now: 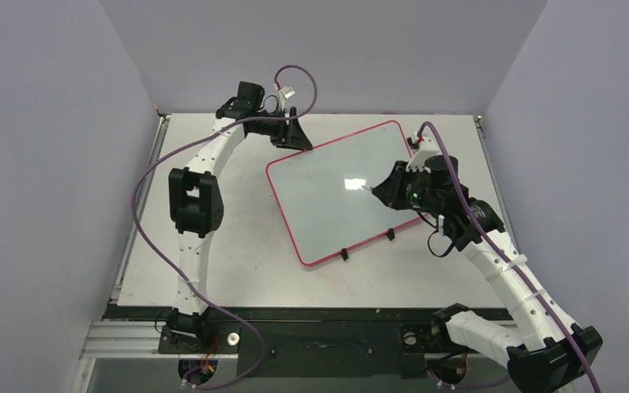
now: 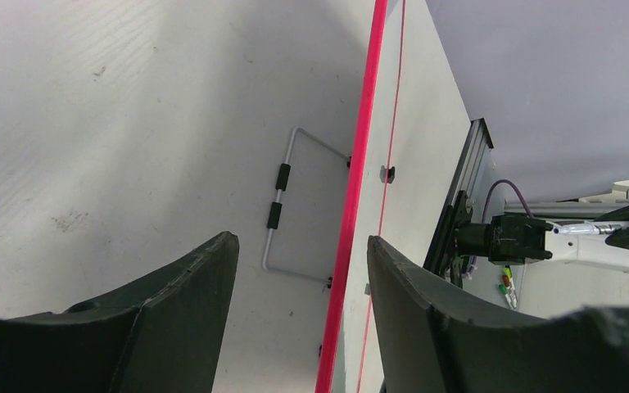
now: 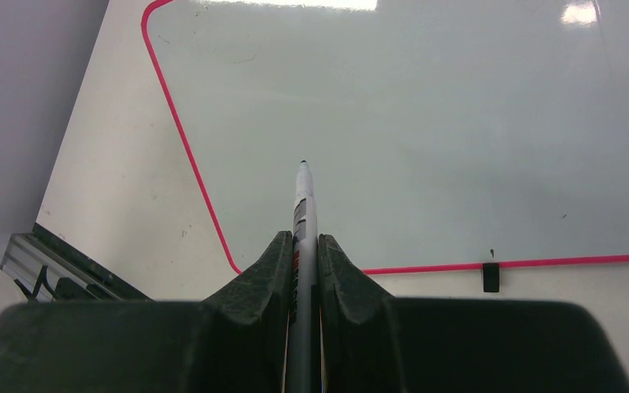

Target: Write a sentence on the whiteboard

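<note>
Pale lavender walls (image 1: 49, 123) close in a light grey table (image 1: 237, 246), and the whiteboard (image 1: 328, 196) stands propped up on it turned at an angle. Everything else is placed from that board.

At the board's far left corner, the left gripper (image 2: 301, 239) has its jaws wide apart. In the left wrist view, the board's red-pink rim (image 2: 359, 147) runs up through the gap nearer the right-hand finger (image 2: 426, 311), and no contact shows on either side. A thin wire loop (image 2: 278, 201) with two black sleeves meets the rim on the left side; I cannot tell which surface it rests against.

The board's white face carries a bright glare spot (image 1: 350, 183) near its middle. Two small black clips (image 1: 344, 254) sit on its near edge.

Over the right part of the board, the right gripper (image 3: 304, 237) is clamped narrow on a marker (image 3: 305, 205). The tip points out over the white face. The tip does not touch the board.
</note>
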`<state>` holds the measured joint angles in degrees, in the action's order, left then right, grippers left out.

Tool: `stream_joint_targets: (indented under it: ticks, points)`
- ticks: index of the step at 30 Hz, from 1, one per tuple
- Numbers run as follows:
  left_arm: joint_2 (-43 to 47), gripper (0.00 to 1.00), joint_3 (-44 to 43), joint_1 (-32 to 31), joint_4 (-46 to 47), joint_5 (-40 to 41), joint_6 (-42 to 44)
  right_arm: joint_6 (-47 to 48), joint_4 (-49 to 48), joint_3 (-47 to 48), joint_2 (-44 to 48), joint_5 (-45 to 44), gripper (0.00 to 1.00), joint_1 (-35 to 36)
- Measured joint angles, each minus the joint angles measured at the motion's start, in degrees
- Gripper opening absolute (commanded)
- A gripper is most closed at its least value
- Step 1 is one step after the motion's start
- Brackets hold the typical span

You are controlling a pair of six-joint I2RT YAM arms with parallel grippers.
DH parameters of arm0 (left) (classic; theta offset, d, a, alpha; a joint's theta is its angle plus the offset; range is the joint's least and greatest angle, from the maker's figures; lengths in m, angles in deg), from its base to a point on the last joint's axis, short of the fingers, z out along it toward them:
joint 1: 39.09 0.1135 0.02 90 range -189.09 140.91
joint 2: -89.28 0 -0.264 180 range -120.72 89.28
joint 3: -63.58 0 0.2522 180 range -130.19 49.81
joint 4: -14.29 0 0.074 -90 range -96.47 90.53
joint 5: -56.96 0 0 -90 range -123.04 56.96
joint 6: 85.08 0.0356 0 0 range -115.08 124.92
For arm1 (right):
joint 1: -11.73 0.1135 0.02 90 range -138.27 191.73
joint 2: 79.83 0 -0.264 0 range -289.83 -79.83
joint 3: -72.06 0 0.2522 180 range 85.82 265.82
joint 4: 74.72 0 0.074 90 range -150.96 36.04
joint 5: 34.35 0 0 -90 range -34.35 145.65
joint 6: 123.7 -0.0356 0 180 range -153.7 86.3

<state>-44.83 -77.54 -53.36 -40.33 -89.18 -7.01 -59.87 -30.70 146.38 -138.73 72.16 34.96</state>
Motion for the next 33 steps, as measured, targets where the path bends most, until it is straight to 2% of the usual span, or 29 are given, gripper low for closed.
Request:
stream_joint_targets:
  ticks: [7, 12, 18, 24, 26, 29, 33]
  points:
    - [0.0, 0.55, 0.79, -0.81, -1.18, -0.04, 1.46, 0.0, -0.15, 0.0, 0.0, 0.02, 0.0, 0.0]
    - [0.0, 0.44, 0.79, -1.09, -2.38, -0.02, 2.64, -0.15, -0.22, 0.0, 0.0, 0.02, 0.0, 0.0]
    - [0.0, 0.4, 0.79, -1.73, -3.74, -0.13, 3.93, -0.24, -0.68, 0.0, 0.0, 0.04, 0.0, 0.0]
    - [0.0, 0.32, 0.81, -2.49, -5.62, -1.22, 5.38, -0.68, -1.11, 0.0, -0.02, 0.07, 0.0, 0.11]
    - [0.0, 0.25, 1.11, -2.64, -6.19, -1.4, 6.01, -0.98, -1.46, 0.0, -0.07, 0.07, 0.0, 0.31]
    - [0.02, 0.07, 2.08, -2.95, -6.82, -1.73, 7.06, -1.38, -2.19, 0.0, -0.39, 0.07, 0.0, 0.68]
    - [0.52, 0.03, 2.4, -2.97, -7.72, -4.68, 6.99, -1.53, -3.1, 0.0, -1.75, 0.04, 0.0, 1.64]
